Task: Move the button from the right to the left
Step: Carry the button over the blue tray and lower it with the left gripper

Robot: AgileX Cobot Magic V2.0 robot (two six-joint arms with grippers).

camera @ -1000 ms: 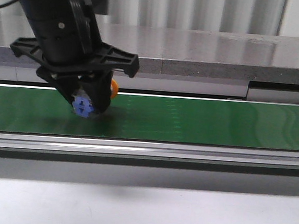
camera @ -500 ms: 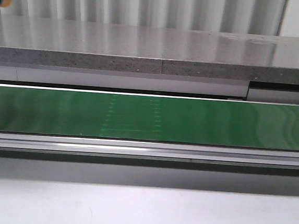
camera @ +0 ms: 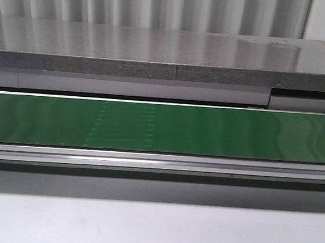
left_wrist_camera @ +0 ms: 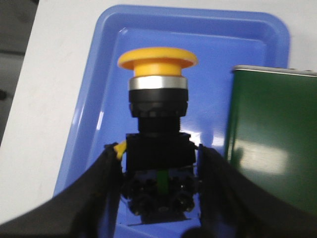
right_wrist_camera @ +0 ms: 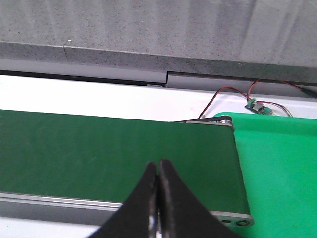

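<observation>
- left gripper (left_wrist_camera: 158, 186): jaws clamped on the button (left_wrist_camera: 157, 99), yellow cap pointing to 12 o'clock, over a blue tray (left_wrist_camera: 89, 99)
- green conveyor belt (camera: 162, 127) bare (front view)
- right gripper (right_wrist_camera: 158, 171): jaws pressed together, holding nothing

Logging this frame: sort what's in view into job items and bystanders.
Job:
- button, held in the left gripper jaws
- blue tray under it
- green conveyor belt

Bystanders:
- right gripper, jaws shut, empty
- circuit board with red wires
</observation>
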